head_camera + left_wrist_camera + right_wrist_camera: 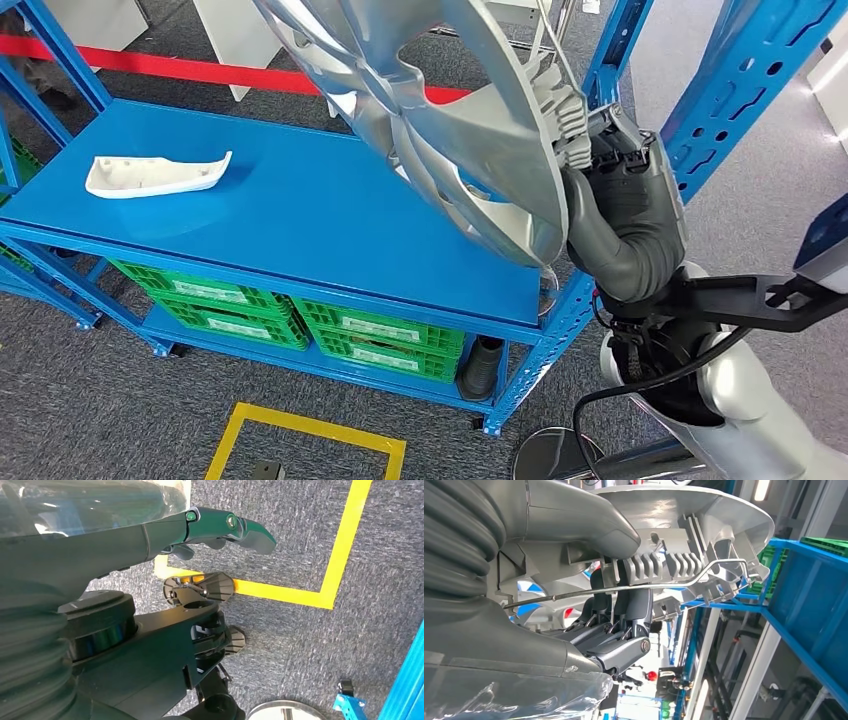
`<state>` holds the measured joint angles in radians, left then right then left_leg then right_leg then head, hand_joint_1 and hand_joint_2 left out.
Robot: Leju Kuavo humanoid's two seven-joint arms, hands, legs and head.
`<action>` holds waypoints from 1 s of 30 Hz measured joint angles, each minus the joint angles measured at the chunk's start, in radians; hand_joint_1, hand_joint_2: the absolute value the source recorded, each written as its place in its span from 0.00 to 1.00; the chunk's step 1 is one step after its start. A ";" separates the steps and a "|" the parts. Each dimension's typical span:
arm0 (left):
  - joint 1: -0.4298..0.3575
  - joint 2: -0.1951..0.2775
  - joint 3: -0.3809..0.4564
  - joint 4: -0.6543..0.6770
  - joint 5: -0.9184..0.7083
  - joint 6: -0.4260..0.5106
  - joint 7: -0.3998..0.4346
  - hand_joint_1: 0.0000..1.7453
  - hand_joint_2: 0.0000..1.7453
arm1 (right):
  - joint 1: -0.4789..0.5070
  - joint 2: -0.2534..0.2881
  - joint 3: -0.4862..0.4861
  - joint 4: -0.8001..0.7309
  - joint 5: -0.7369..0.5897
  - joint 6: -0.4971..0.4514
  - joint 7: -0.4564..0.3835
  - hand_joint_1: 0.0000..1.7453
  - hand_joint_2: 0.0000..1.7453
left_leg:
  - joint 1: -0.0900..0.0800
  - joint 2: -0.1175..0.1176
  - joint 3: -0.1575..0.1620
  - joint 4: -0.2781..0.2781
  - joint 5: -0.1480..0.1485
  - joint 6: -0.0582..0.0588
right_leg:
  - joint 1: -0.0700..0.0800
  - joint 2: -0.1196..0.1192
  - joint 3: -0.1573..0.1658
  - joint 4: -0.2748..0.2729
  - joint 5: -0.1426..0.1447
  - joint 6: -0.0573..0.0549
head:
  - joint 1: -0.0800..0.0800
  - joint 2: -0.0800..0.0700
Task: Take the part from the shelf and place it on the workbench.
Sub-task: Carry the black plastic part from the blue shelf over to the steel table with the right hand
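A large silver wheel cover [455, 110] hangs tilted above the right end of the blue shelf [300, 215]. My right hand [615, 185] grips its rim from the right side. In the right wrist view the thumb [589, 522] lies on one face of the wheel cover [684, 510] and the dark fingers [624, 615] press its ribbed back, beside a thin wire ring. A white moulded part [155, 175] lies on the shelf's left end. My left hand [215, 530] hangs over the carpet, holding nothing, its fingers straight.
Green crates [300, 320] sit on the shelf's lower level. Blue uprights [740, 90] rise at the shelf's right corner, close behind my right hand. A yellow tape square [305, 450] marks the grey carpet in front. A red strip [200, 70] runs behind the shelf.
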<state>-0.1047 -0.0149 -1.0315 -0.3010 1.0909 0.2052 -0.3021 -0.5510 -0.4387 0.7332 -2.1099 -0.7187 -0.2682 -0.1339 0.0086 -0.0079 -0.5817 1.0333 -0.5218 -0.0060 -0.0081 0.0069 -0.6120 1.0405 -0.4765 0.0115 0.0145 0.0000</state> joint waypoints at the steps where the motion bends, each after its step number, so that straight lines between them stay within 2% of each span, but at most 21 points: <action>1: 0.000 0.000 0.000 0.000 0.000 0.000 0.000 0.00 1.00 | 0.000 -0.001 0.000 0.000 0.000 0.000 0.000 1.00 1.00 | 0.000 0.000 0.000 0.000 0.000 0.000 | 0.000 0.000 0.000 0.000 0.000 0.000 | 0.000 0.000; 17: 0.000 0.000 -0.003 0.000 0.007 0.001 0.006 0.00 1.00 | 0.003 -0.003 0.002 0.001 -0.004 -0.010 0.000 1.00 1.00 | -0.002 0.000 0.000 0.001 -0.001 0.001 | -0.002 0.000 0.000 -0.001 0.000 0.001 | 0.000 0.000; 23: -0.001 0.002 -0.007 0.001 0.010 0.002 0.006 0.00 1.00 | 0.005 -0.003 0.009 0.002 -0.004 -0.012 0.000 1.00 1.00 | -0.010 0.000 0.000 0.003 -0.003 0.009 | -0.010 0.000 0.000 -0.003 0.001 0.008 | 0.000 0.000; 27: -0.001 0.001 -0.008 0.001 0.015 0.002 0.007 0.00 1.00 | 0.007 -0.005 0.009 0.003 -0.004 -0.014 0.000 1.00 1.00 | -0.009 0.000 0.000 -0.004 0.002 0.009 | -0.010 0.000 0.002 -0.002 -0.001 0.003 | 0.001 0.000; 30: -0.001 0.001 -0.008 0.001 0.018 0.002 0.007 0.00 1.00 | 0.007 -0.006 0.009 0.003 -0.004 -0.018 0.000 1.00 1.00 | -0.009 0.000 0.000 -0.004 0.001 0.010 | -0.010 0.000 0.003 -0.006 0.001 0.004 | 0.001 0.000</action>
<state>-0.1054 -0.0140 -1.0398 -0.3002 1.1088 0.2068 -0.2949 -0.5440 -0.4451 0.7424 -2.1069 -0.7229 -0.2865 -0.1340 -0.0002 -0.0082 -0.5817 1.0297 -0.5207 0.0044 -0.0176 0.0065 -0.6088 1.0349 -0.4756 0.0158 0.0159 0.0000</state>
